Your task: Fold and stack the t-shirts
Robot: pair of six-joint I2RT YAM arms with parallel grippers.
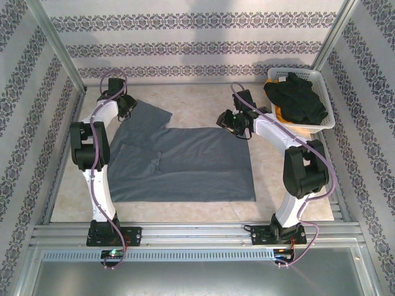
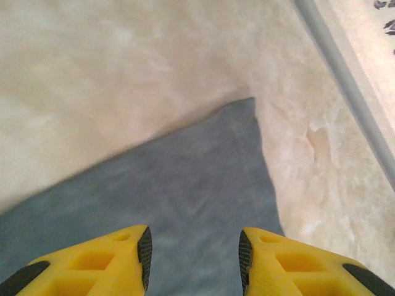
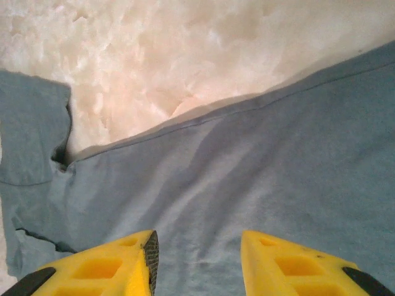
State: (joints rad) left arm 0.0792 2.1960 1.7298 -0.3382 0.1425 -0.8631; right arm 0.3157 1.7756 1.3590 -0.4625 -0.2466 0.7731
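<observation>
Basket holds black t-shirt; left gripper and right gripper hang spread above grey t-shirt.

Overhead camera looks down; close wrist cameras share its blue-grey t-shirt.

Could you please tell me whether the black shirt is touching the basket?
Touching. The top view shows the black shirt heaped inside the basket, spilling over its left rim.
</observation>
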